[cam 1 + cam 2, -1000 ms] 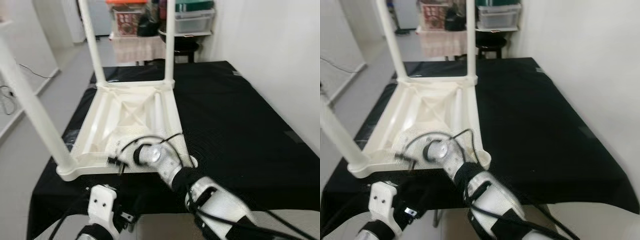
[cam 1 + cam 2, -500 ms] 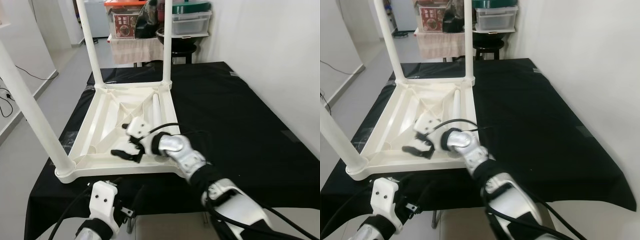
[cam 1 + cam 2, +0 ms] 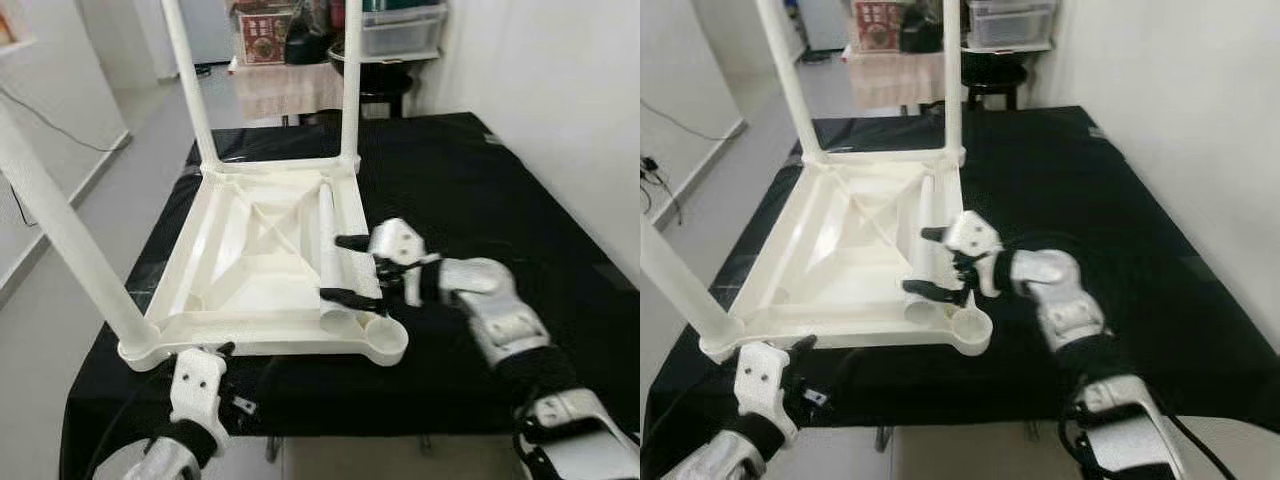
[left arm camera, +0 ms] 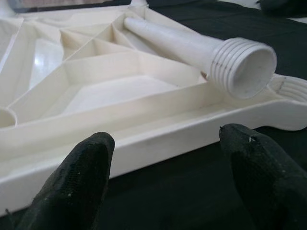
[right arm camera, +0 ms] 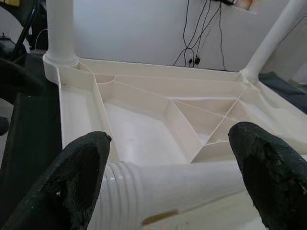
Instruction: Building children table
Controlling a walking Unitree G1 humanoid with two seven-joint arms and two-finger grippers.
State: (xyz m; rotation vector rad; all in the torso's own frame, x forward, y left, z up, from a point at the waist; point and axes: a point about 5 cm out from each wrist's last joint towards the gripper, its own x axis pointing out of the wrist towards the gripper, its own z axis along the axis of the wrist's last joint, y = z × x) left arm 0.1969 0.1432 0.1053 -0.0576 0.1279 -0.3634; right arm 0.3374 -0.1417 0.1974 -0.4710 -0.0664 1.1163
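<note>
Right tool since swung from tabletop's near-left interior to loose leg, fingers apart along its length, not clamped. Upturned tabletop at counter near-left. Left tool apart, idle. Risk: round leg rolling from closing fingers, missing empty socket.

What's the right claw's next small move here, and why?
Probably close on the loose leg. The right claw is open with its fingers reaching over that leg, which lies inside the upturned tabletop near its threaded end. Three legs stand in their corners; the near right socket is empty, so gripping comes before lifting it there.
</note>
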